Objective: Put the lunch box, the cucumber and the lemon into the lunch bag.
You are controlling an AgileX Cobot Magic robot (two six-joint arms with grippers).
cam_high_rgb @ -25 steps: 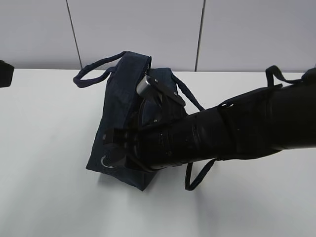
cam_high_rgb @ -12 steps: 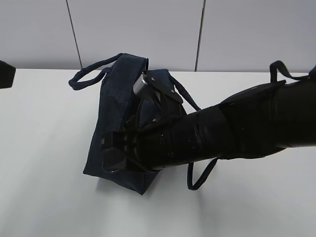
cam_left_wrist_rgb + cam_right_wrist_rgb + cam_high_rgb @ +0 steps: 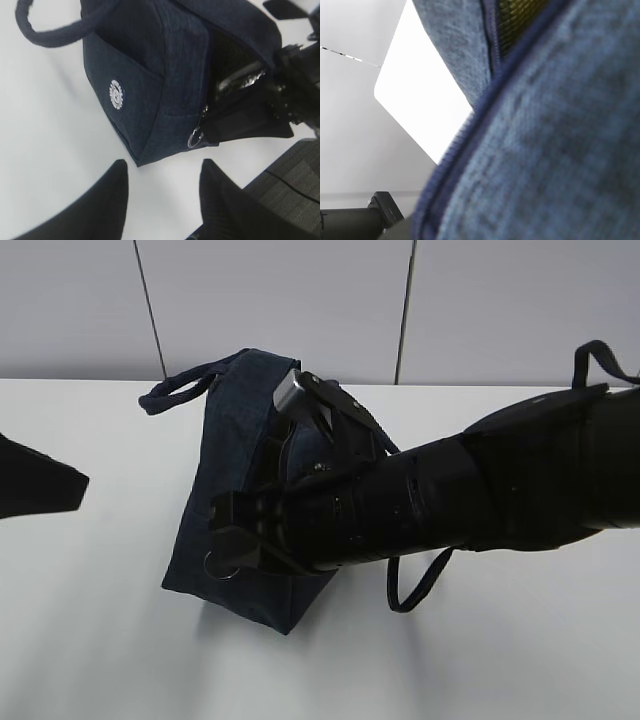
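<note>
My right gripper (image 3: 240, 540), shut, has pulled the lunch bag (image 3: 235, 490) more upright on the table (image 3: 90, 640); whether it holds the zipper ring (image 3: 194, 136) I cannot tell. My left gripper (image 3: 162, 200) has come closer, half open and empty. I judge the packing done and the closing in progress.

Bright even light; right wrist view blurred.

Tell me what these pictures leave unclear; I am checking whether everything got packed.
- Lunch bag contents: exterior view, right arm blocks the opening.
- Right tool: right wrist view, blurred fabric fills the frame.
- Bag interior: left wrist view, only silver lining glints.
- Left tool: finger bases cut off by the bottom edge.
</note>
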